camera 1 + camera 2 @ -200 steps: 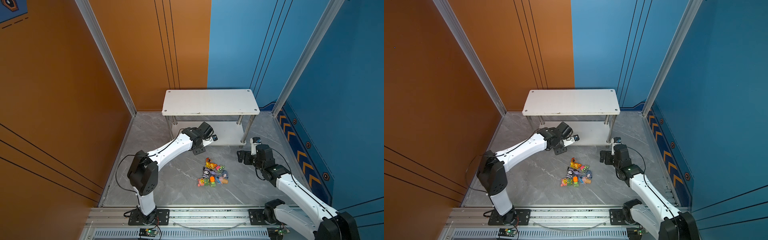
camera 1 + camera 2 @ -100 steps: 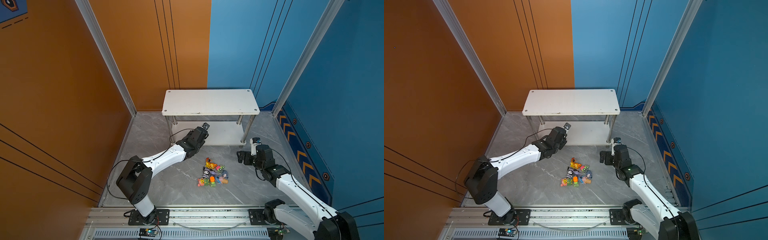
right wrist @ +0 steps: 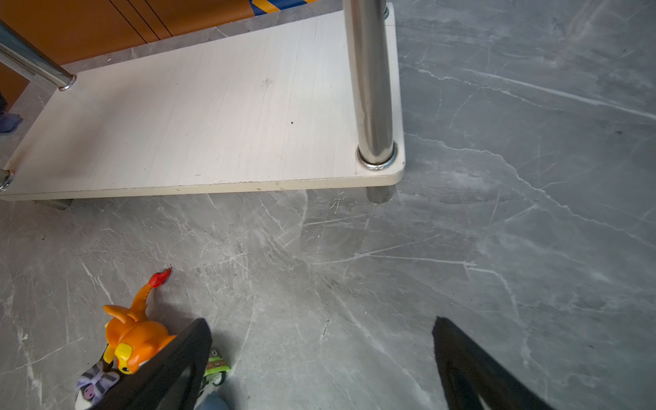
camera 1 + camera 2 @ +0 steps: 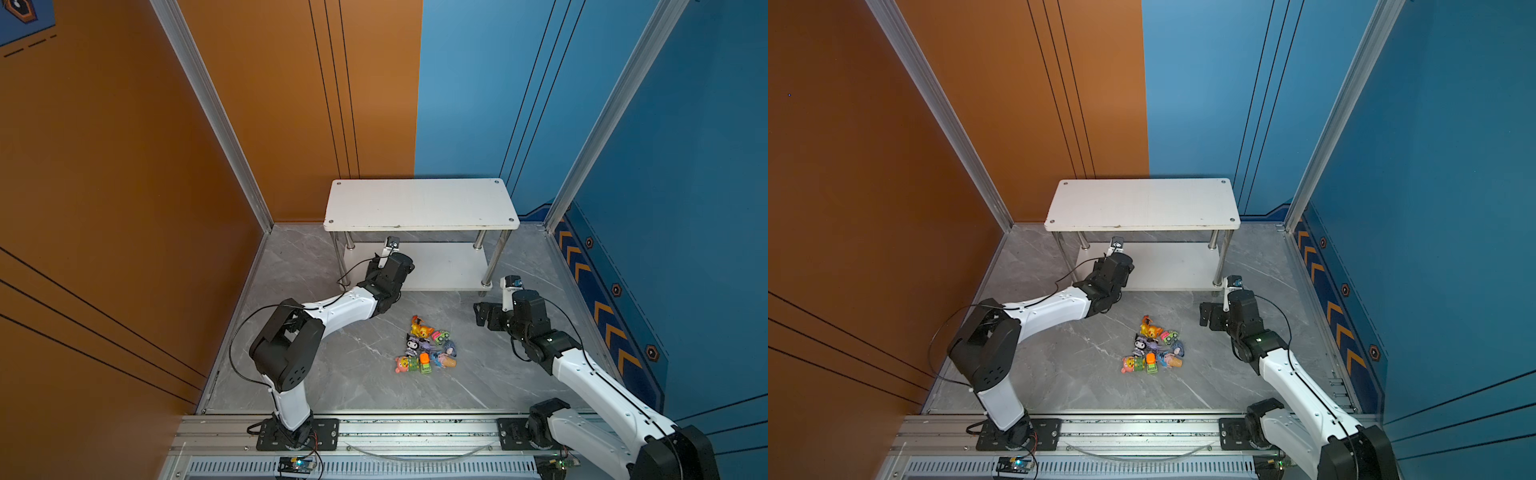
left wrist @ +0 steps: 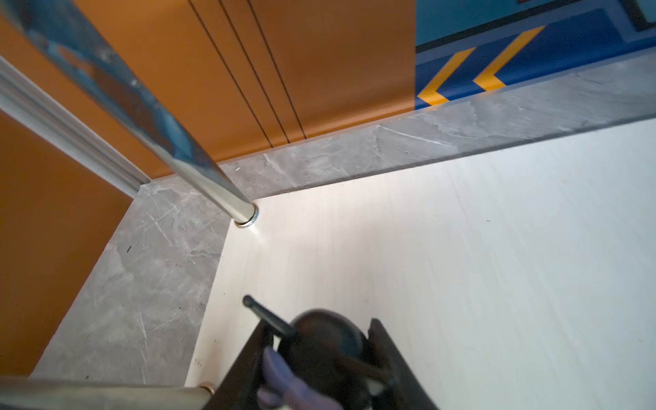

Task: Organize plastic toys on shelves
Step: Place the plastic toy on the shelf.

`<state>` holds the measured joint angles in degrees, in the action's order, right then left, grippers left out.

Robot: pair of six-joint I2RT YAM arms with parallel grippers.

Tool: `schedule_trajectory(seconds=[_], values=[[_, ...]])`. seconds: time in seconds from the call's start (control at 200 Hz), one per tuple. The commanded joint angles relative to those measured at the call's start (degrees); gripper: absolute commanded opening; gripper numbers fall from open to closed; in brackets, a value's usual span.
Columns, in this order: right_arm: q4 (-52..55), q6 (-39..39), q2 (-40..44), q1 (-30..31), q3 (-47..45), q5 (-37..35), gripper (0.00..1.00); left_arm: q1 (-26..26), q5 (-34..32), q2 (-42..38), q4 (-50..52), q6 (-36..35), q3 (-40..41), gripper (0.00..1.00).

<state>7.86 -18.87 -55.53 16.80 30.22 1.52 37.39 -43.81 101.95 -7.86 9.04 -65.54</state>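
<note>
Seemingly, left hand (image 5: 318,323) clamps a black-purple toy (image 5: 328,342) above lower shelf (image 5: 461,248); right hand (image 3: 320,320) gapes.

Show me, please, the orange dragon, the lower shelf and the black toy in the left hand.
orange dragon (image 3: 136,333), right wrist view, its orange back.
lower shelf (image 3: 213,117), right wrist view, the board's bare middle.
black toy (image 5: 324,342), left wrist view, its round head.
</note>
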Motion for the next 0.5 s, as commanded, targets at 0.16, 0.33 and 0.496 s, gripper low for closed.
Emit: schedule_trajectory(seconds=[0.16, 0.33, 0.496], values=[[-1.09, -0.99, 0.33, -0.23, -1.08, 0.56, 0.99, -2.22, -3.15, 5.26, -3.55, 8.50, -0.55, 0.00], [-1.22, -1.00, 0.07, -0.22, -1.00, 0.65, 0.98, -2.75, -3.21, 7.68, -4.77, 9.05, -0.91, 0.00], [-1.28, -1.08, -0.10, -0.20, -1.03, 0.77, 0.98, -3.46, -2.70, 8.77, -6.57, 8.68, -0.71, 0.00]])
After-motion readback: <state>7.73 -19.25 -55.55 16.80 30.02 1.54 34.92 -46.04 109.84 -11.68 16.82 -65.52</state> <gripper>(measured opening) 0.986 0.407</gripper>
